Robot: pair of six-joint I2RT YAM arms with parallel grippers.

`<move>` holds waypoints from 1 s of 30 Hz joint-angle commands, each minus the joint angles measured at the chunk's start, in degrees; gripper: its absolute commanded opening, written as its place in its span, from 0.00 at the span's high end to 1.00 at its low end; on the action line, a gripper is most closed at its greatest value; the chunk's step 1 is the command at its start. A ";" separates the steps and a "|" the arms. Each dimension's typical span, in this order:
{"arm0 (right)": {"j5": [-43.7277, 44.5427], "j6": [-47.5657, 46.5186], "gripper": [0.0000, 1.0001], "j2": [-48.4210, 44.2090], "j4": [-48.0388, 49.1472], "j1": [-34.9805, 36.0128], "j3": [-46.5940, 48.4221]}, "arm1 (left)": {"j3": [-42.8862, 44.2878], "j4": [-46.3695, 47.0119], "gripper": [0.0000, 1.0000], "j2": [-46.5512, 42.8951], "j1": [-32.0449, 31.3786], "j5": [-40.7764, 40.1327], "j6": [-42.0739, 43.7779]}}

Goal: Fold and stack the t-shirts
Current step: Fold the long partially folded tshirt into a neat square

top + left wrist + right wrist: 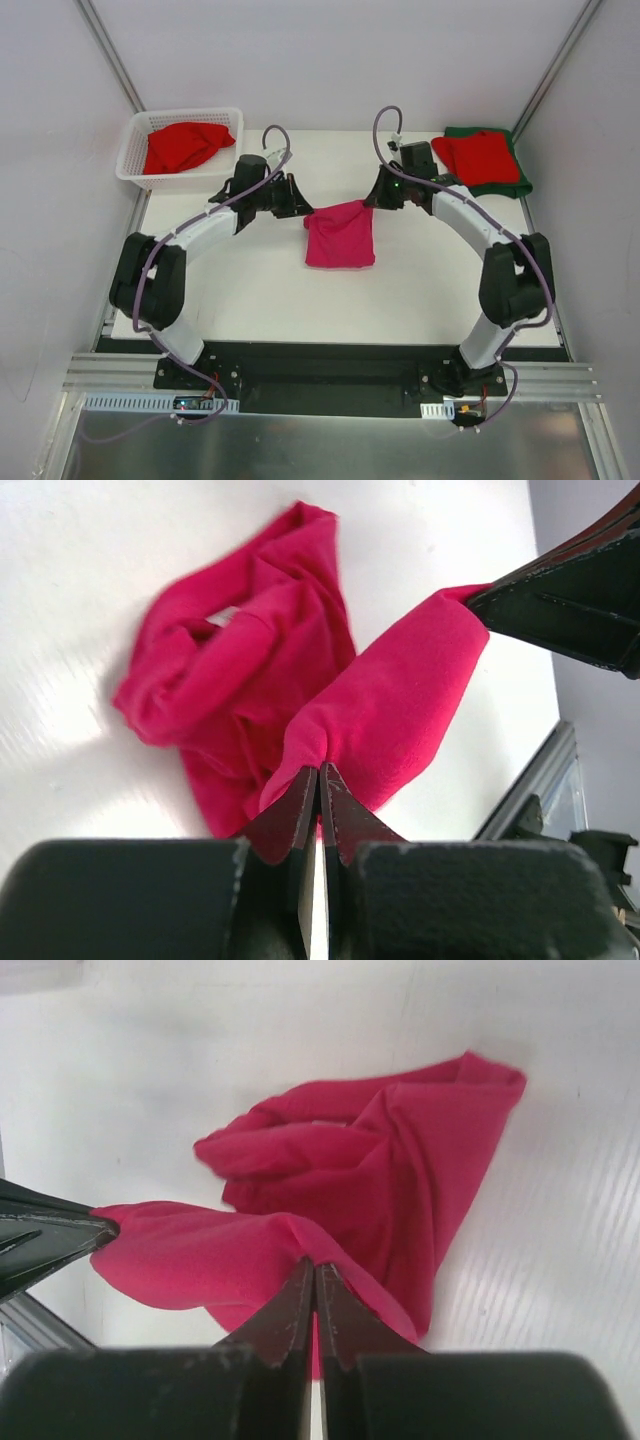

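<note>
Clenched on top corners of magenta t-shirt point(340, 240), right of the basket point(130, 165): left gripper point(319, 770) and right gripper point(315, 1265). Apparently done, far right of basket: folded red t-shirt point(478, 155) atop dark green t-shirt point(505, 185). Left: this one, plus crumpled red t-shirt point(185, 145) inside basket.

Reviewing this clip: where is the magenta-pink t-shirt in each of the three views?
Top external: pink t-shirt at table centre, held between left tool and right tool.
Left wrist: shirt centre frame, pinched at the bottom.
Right wrist: shirt centre-right, pinched at the bottom.
Shared landmark: the white table under it.
</note>
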 commanded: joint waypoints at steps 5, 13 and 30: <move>-2.68 -0.37 0.99 10.46 9.01 -3.04 4.44 | 6.90 6.90 1.00 13.01 2.79 5.12 1.72; -2.76 -0.46 0.99 14.78 11.74 -4.45 3.64 | 9.63 9.98 1.00 20.31 3.85 6.35 0.84; -1.01 -2.56 0.30 8.37 10.60 -6.03 4.52 | 8.93 5.50 0.27 8.38 5.08 4.95 2.60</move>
